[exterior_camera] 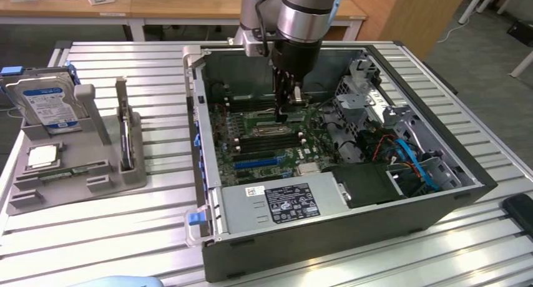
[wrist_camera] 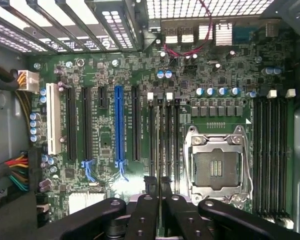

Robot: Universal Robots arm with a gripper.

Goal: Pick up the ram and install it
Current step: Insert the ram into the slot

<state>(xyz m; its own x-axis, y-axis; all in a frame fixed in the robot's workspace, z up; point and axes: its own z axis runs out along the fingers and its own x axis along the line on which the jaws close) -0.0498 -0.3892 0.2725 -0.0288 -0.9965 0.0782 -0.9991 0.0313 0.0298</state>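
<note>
Nearest on the slatted bench, the open computer case lies on its side, with one labelled power supply at its near edge. By the bench's edge at the exterior view's left stands one grey holder. Along its near part lies what looks like another ram, a narrow green stick. One silver processor sits just behind it, and one blue-labelled hard drive stands upright farther back. Deeper in the case, the gripper reaches down close to the motherboard, well apart from the holder.

The wrist view adds detail the exterior view leaves unclear. The black fingers are drawn nearly together, with the thin ram stick held edge-on between them. They sit over one bank of four memory slots. One empty processor socket lies beside it, and a second bank of four beyond.
</note>
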